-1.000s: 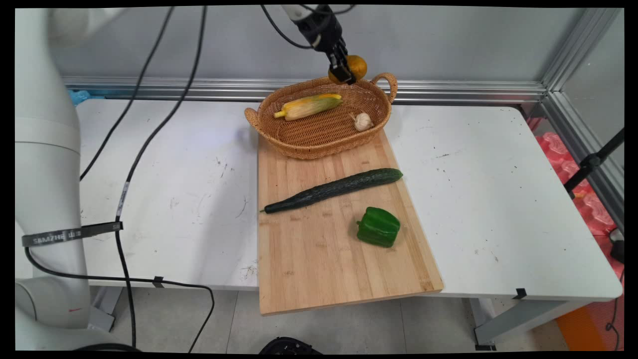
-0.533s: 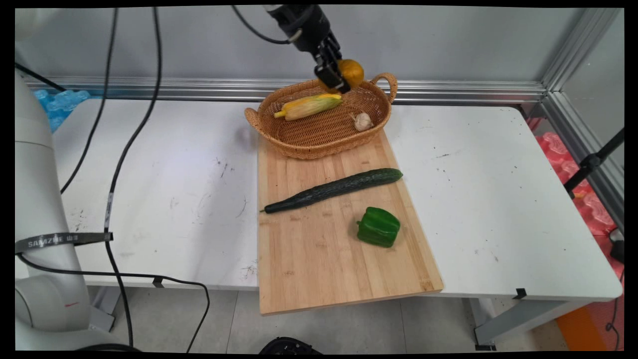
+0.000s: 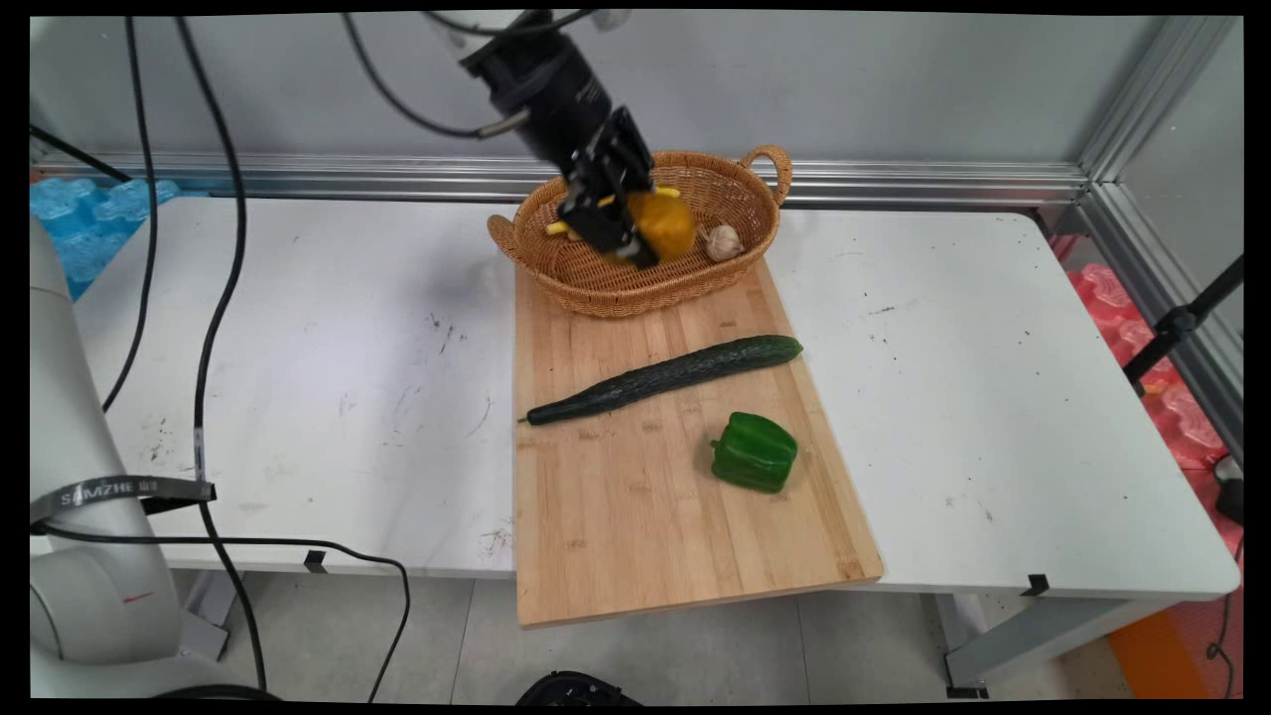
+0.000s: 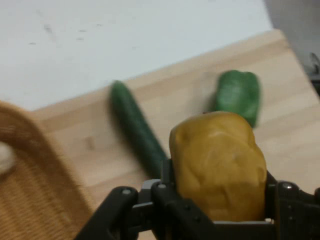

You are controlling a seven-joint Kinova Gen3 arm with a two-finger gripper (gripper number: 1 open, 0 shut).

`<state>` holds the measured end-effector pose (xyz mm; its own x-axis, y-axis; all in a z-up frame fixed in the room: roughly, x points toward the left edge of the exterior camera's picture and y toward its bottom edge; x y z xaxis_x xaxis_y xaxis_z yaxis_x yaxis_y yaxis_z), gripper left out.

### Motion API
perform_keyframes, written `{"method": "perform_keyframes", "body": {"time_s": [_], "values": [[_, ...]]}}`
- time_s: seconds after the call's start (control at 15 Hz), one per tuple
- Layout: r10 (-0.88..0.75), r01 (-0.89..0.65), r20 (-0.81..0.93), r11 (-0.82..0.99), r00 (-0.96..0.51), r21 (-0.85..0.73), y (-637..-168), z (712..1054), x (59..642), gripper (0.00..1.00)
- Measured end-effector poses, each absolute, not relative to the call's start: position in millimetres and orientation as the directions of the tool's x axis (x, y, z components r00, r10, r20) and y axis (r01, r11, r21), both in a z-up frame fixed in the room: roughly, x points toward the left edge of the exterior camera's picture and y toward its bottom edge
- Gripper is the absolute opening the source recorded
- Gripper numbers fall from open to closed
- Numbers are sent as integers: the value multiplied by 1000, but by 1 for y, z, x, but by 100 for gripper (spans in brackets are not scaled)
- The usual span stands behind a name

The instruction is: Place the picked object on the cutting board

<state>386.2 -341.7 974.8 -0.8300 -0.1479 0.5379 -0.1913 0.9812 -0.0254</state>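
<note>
Clamped between the fingers of the black gripper (image 3: 635, 233), a yellow-orange pepper (image 3: 662, 223), held in the air over the near part of a wicker basket (image 3: 740, 248); seen from the hand as a lumpy yellow body (image 4: 217, 165) squeezed on both sides by the gripper (image 4: 220, 210). Inside the basket: a garlic bulb (image 3: 723, 241) toward the right end, and an ear of corn (image 3: 552, 227) showing only as yellow bits on either side of the gripper, mostly hidden behind it. Under the basket's near edge, a wooden cutting board (image 3: 635, 516) running toward the table's near side and overhanging it. On the board, a long dark cucumber (image 3: 665, 377) lying slantwise, and nearer the camera a green bell pepper (image 3: 754, 453), apart from the cucumber. Beneath all, a white table (image 3: 993, 397). At far left, a black strap (image 3: 119, 490) round the arm, lettered in white, seemingly "SAMZHE".
</note>
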Motion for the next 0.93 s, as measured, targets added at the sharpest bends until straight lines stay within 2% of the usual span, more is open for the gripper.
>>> {"method": "perform_keyframes", "body": {"time_s": [0.47,0.93], "values": [[-78,-83,518,996,-852,13,-282,943,368,0],[-42,-35,489,999,-871,24,-255,891,341,0]]}}
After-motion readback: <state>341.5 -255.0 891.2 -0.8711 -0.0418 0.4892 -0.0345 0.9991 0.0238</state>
